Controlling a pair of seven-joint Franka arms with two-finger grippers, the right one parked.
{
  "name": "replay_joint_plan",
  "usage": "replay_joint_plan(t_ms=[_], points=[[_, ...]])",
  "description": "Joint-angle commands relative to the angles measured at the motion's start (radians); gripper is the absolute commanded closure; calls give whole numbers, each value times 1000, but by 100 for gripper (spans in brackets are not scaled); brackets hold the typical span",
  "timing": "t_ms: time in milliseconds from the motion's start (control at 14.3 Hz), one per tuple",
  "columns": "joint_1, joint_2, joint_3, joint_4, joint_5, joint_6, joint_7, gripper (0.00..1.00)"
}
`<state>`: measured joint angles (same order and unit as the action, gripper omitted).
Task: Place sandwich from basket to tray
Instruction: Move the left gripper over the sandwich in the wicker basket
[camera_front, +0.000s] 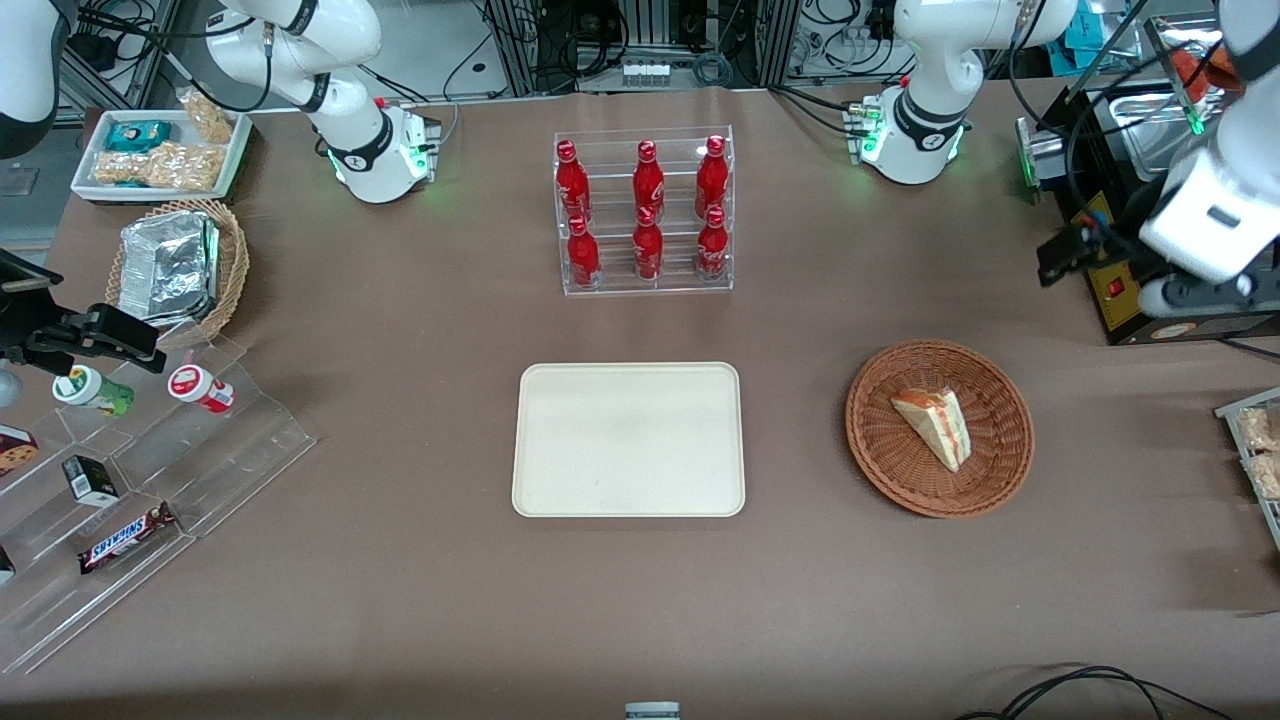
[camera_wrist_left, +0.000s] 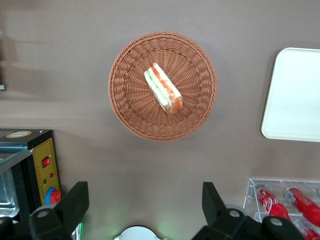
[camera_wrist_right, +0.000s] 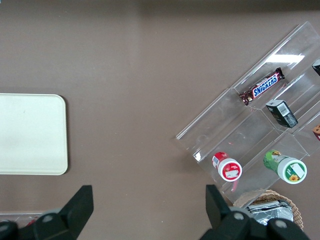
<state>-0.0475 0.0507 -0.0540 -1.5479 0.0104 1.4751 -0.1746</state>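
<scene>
Hovering released, well above the table, the end effector (camera_wrist_left: 145, 210) faces the approach step: descend over the sandwich (camera_wrist_left: 163, 88) lying in the basket (camera_wrist_left: 125, 75), then carry it to the tray (camera_front: 628, 500).

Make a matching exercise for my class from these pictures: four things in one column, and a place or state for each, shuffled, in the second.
Things:
1. sandwich
2. tray
3. red bottles
4. pincer

Places or states:
A. open, high above the table, holding nothing
B. lying in the basket
C. standing in a clear tiered rack
D. bare, between the rack and the front camera

Pairs: 1-B, 2-D, 3-C, 4-A
</scene>
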Motion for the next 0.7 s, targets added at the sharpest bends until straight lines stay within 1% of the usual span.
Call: replay_joint_plan(t_ms=[0,140,280,350,490,631], points=[[0,98,8,9,3,39,-31,0],[-2,164,14,6,0,48,-87,0],[-2,207,14,-32,-1,112,-196,0],[-2,209,14,-87,-7,178,-251,0],[-2,190,14,-219,-12,336,-296,0],[-3,190,14,-296,-13,448,-405,0]])
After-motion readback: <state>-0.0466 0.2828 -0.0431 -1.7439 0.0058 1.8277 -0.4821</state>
